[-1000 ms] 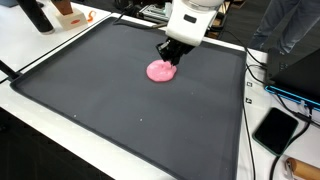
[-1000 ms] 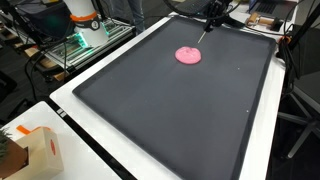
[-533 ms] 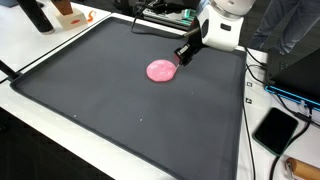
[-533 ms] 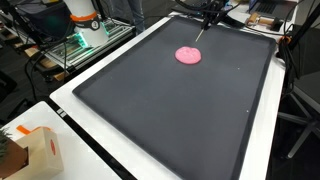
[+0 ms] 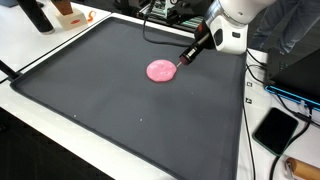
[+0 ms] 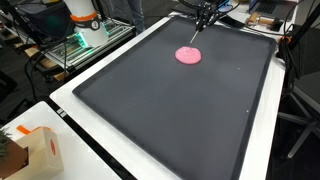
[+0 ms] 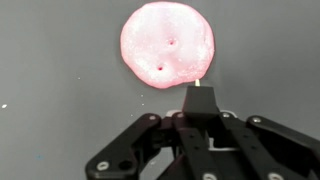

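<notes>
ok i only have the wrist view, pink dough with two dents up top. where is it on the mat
observer: the dough lies on the far half of the black mat, well in from its edges.
operator: and how is the gripper coming in
observer: the gripper leans in at a slant from the mat's far side, its tip low beside the dough's rim.
</notes>
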`<action>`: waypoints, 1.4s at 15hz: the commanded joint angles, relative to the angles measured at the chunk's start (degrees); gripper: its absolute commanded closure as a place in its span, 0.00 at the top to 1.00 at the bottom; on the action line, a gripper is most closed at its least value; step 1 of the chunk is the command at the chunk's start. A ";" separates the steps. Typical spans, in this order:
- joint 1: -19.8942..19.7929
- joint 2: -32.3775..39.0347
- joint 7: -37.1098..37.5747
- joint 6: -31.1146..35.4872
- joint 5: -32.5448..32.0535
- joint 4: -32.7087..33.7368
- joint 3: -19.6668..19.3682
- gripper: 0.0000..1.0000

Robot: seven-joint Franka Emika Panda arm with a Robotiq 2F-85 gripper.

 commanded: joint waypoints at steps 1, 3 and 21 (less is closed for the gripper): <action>0.30 -2.13 -2.43 -0.19 -2.20 -3.38 0.44 0.04; 0.35 -2.34 -3.32 -0.27 -2.38 -3.98 0.61 0.04; -2.85 -1.56 -10.49 -6.14 4.11 -1.14 1.10 0.04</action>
